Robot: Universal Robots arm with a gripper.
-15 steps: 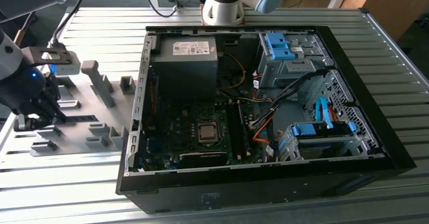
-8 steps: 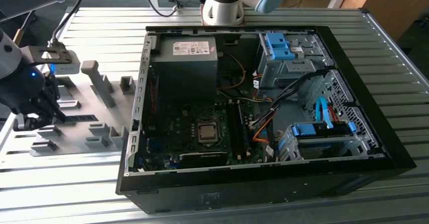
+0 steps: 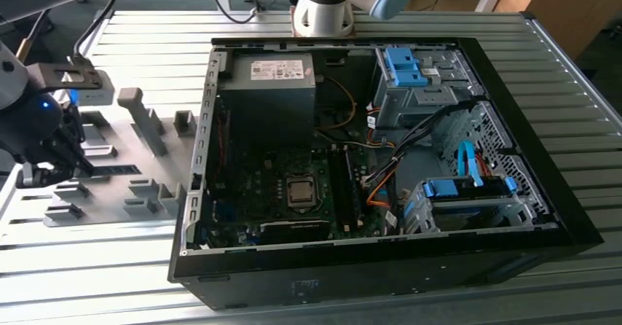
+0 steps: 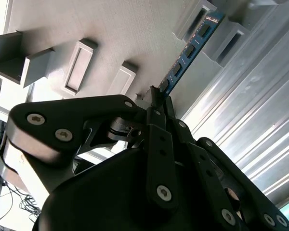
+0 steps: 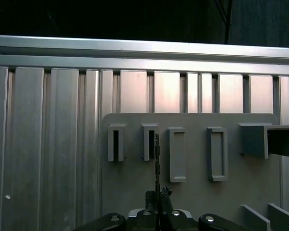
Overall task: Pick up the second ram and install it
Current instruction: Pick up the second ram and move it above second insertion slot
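Note:
The second ram (image 4: 190,48) is a thin blue-green strip with dark chips, held on edge above the grey fixture plate (image 4: 135,29). Its far end is seen between two grey blocks. In the first wrist view the second ram (image 5: 157,159) shows edge-on as a thin dark line beside a slotted block. My gripper (image 4: 156,98) is shut on the strip's near end, one black finger on each side, as the first wrist view also shows of the gripper (image 5: 158,195). In the exterior view the gripper (image 3: 58,166) hangs low over the fixture plate (image 3: 116,139) at that view's left.
An open black computer case (image 3: 544,216) lies at the exterior view's right of the fixture plate, with long black memory slots (image 3: 342,186) beside the processor socket (image 3: 301,192). Upright grey blocks (image 3: 146,117) stand on the plate. Everything rests on a ribbed aluminium table (image 3: 87,267).

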